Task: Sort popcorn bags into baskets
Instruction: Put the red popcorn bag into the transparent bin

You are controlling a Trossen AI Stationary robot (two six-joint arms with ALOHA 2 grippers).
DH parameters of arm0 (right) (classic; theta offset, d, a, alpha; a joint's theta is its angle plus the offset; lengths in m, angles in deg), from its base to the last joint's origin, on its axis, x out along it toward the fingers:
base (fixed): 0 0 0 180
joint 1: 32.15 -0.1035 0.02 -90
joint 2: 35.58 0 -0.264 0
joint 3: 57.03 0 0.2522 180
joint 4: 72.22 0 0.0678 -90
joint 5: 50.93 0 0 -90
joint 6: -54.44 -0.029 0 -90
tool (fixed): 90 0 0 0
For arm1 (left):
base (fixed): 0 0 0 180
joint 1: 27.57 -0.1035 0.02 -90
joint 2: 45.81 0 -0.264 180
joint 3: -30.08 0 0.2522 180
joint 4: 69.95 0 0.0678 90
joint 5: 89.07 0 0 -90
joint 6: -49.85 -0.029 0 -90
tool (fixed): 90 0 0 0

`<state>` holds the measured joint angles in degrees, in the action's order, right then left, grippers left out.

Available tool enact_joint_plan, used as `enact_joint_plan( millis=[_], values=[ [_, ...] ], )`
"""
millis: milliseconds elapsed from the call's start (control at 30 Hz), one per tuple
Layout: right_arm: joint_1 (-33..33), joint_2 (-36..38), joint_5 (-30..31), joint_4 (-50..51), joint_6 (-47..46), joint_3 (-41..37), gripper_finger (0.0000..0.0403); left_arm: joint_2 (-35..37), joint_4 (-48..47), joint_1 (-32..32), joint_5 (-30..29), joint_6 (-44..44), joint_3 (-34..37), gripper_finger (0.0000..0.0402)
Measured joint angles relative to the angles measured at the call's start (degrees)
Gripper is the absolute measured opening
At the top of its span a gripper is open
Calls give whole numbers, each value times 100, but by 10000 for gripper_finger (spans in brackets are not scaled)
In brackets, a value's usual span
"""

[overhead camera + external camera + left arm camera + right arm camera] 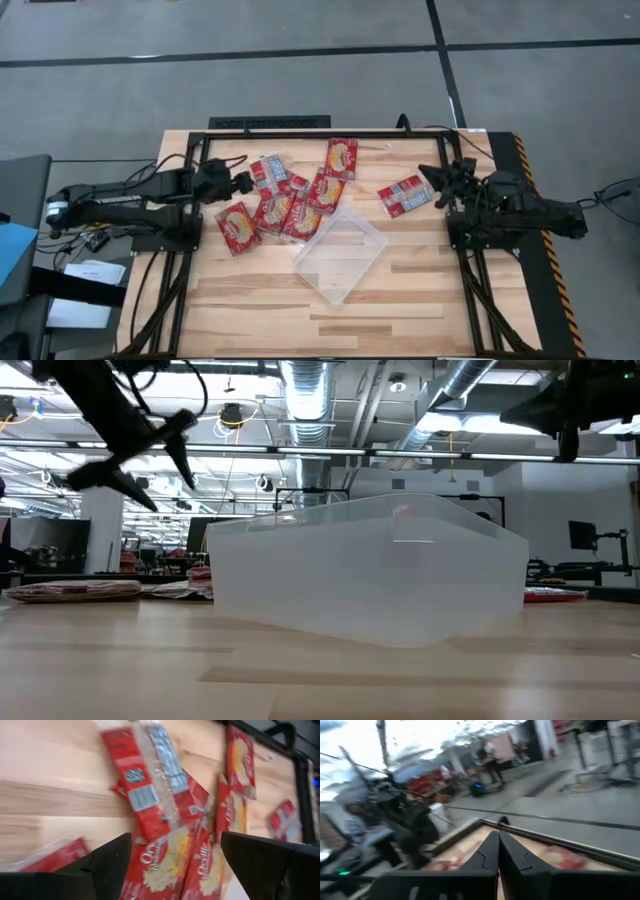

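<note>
The clear plastic tray (340, 252) lies turned at an angle near the middle of the wooden table (420, 300), with no packet inside it. Just left and far of it, a cluster of red popcorn bags (290, 205) overlaps in a loose heap; one more red packet (341, 157) lies flat at the far edge above the cluster, another (237, 226) sits at the left end of the heap, and a single bag with a white-blue label (404, 195) lies apart on the right side, beside the right arm.

The left gripper (243, 183) hangs above the left end of the heap, its fingers (107, 865) spread wide and holding nothing; in the left wrist view the packets show on the table between the two dark fingers, a label-side-up bag (145, 785) among them. In the low view it is raised well clear of the table.

The right gripper (437, 178) is at the right side of the table, near the lone packet, with its fingers (487, 852) pressed together on nothing
</note>
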<state>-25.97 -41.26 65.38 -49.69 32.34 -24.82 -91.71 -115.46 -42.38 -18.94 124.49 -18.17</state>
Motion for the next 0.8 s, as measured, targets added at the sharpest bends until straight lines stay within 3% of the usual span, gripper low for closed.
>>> enact_joint_plan(
  millis=[133,433,600,800],
  values=[
    [318,-85,56,348,4,231,31,16,1112,-704,722,-394,694,293],
    [604,-106,58,366,-176,232,46,-84,2671,-1393,1133,-351,2070,293],
    [711,-106,75,365,-181,232,46,-410,3071,-1419,1210,-149,2292,293],
    [844,-106,81,367,-177,232,46,-1348,4322,-1447,1364,-171,2285,293]
  ],
)
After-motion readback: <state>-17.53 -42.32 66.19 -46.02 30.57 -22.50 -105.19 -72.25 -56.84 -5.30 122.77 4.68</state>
